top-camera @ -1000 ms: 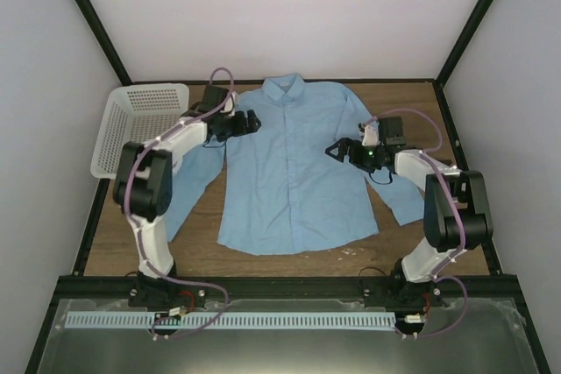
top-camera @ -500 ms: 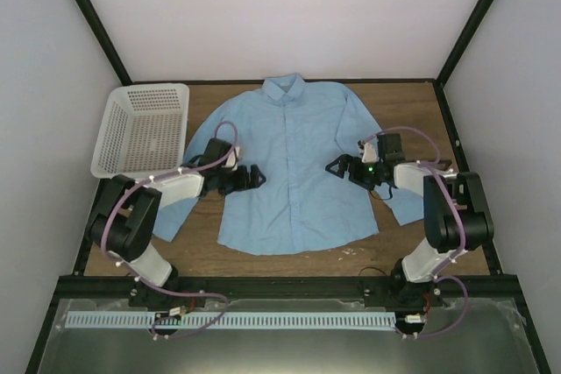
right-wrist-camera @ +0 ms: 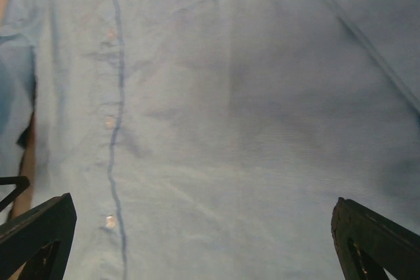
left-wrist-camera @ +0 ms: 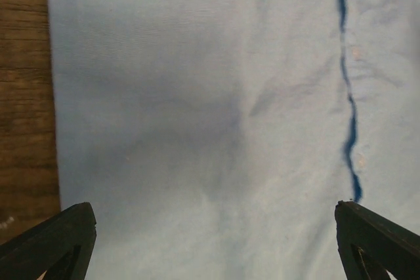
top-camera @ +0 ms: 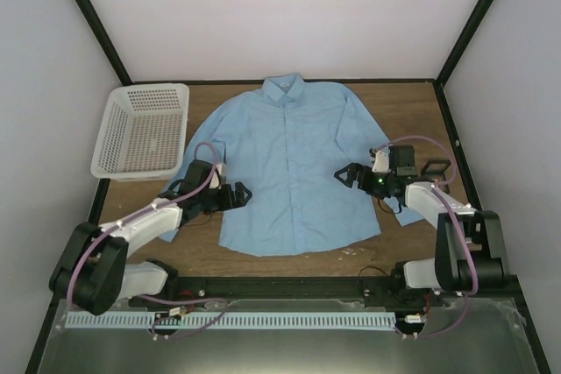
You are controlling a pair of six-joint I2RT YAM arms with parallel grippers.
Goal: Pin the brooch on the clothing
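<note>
The clothing, a light blue collared shirt [top-camera: 289,164], lies flat and face up on the wooden table. My left gripper [top-camera: 237,195] hovers open over the shirt's lower left edge, and nothing sits between its dark fingertips [left-wrist-camera: 52,240]. In the left wrist view the shirt [left-wrist-camera: 210,109] fills most of the frame, with the button placket [left-wrist-camera: 348,109] at right. My right gripper [top-camera: 347,175] is open over the shirt's right side near the sleeve, also empty. The right wrist view shows the shirt front [right-wrist-camera: 249,129] with buttons along the placket [right-wrist-camera: 113,136]. The brooch is not in view.
A white mesh basket [top-camera: 145,129] stands at the back left. A small black square frame box [top-camera: 436,170] sits at the right, beside the right arm. Bare wood [left-wrist-camera: 23,96] shows left of the shirt. Black frame posts border the table.
The left arm has drawn back from the shirt's left shoulder to its lower left edge. The right gripper has shifted slightly nearer and lower. Both stayed open.
</note>
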